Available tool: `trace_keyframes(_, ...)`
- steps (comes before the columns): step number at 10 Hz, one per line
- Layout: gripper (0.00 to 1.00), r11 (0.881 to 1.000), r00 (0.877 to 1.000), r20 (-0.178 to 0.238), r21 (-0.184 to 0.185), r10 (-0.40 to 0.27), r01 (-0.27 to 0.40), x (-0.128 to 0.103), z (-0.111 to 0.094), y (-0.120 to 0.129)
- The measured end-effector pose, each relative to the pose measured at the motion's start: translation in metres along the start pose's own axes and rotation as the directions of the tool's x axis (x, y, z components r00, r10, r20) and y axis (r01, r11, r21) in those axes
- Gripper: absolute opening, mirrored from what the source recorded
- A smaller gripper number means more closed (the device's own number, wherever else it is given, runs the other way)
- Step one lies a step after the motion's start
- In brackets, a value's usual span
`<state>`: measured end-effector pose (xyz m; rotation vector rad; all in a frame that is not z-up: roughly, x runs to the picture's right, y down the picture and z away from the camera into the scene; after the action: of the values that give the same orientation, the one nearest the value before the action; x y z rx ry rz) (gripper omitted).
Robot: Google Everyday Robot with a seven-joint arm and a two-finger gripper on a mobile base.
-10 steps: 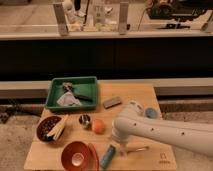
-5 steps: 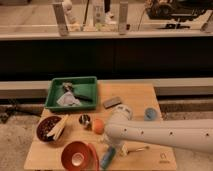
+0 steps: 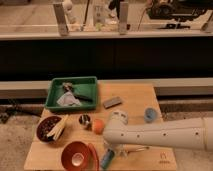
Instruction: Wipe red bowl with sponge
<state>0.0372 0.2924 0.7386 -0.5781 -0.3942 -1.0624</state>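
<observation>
hand (image 3: pixel 111 151) over sponge (image 3: pixel 106 159), grip state: can't tell | risk: off-centre pinch, sponge skids into red bowl (image 3: pixel 77 155)

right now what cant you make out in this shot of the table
- gripper, camera view: it sits over the sponge's upper end, under the white arm, which hides any contact.
- red bowl, camera view: bottom rim cut off by the picture's lower edge.
- green tray, camera view: contents too blurred to name.
- dark bowl: pale sticks too small to identify.
</observation>
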Motion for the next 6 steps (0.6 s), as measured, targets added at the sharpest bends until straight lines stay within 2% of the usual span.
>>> trace_keyframes(2, 0.27, 1.0, 1.0, -0.03, 0.0, -0.004, 0.004, 0.002, -0.022, -0.002)
trace_keyframes(3, 0.27, 1.0, 1.0, -0.03, 0.0, -0.004, 0.004, 0.002, -0.022, -0.002)
trace_keyframes(4, 0.27, 0.999, 0.996, -0.078, 0.021, -0.042, 0.044, 0.0, -0.066, -0.012)
trace_keyframes(5, 0.27, 0.995, 0.994, -0.086, 0.067, -0.074, 0.08, -0.003, -0.088, -0.023)
trace_keyframes(6, 0.31, 0.989, 0.991, -0.088, 0.1, -0.104, 0.113, -0.008, -0.098, -0.037)
